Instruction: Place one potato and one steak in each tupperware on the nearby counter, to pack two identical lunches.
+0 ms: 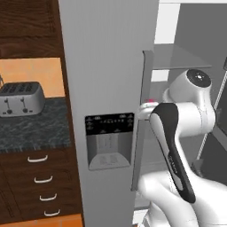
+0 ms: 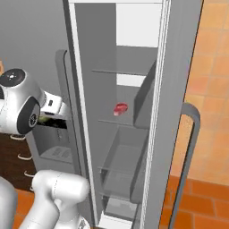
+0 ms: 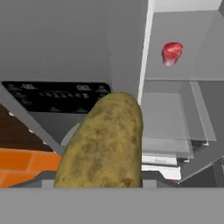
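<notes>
The hand (image 3: pixel 100 186) gripped 1 potato (image 3: pixel 103 144) just outside the fridge, the steak (image 2: pixel 120 108) resting on its shelf. Best was a steady carry left to the surface (image 1: pixel 31 128), grip firm.

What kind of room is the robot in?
Most likely a kitchen: a tall grey fridge stands open with a red steak on its shelf, and a silver toaster sits on the dark speckled counter.
</notes>
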Controlling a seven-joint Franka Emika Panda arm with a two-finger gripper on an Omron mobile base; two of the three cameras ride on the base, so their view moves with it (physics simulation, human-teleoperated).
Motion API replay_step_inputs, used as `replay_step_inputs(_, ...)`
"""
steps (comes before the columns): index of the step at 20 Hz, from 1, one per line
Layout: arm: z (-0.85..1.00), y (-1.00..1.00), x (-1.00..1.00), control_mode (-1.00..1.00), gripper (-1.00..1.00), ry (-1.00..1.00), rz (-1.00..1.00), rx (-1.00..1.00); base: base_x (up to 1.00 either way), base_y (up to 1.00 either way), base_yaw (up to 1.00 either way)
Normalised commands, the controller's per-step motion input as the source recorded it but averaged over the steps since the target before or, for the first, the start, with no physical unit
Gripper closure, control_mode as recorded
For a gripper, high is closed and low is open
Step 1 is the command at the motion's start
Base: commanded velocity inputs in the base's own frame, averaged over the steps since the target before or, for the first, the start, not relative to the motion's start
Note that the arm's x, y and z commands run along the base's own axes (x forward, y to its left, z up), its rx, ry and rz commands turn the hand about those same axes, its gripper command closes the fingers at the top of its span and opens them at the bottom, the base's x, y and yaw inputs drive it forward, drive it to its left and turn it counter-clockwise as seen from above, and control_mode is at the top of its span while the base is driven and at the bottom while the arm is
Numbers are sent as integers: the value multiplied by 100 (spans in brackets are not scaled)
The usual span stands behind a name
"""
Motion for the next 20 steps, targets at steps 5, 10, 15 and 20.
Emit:
replay_step_inputs(5,0,0,0,100,100,0,0,0,34,99,3)
replay_step_inputs(10,0,0,0,100,100,0,0,0,35,100,-4)
replay_step_inputs(15,0,0,0,100,100,0,0,0,14,100,-4)
replay_step_inputs(20,0,0,0,100,100,0,0,0,9,100,-1)
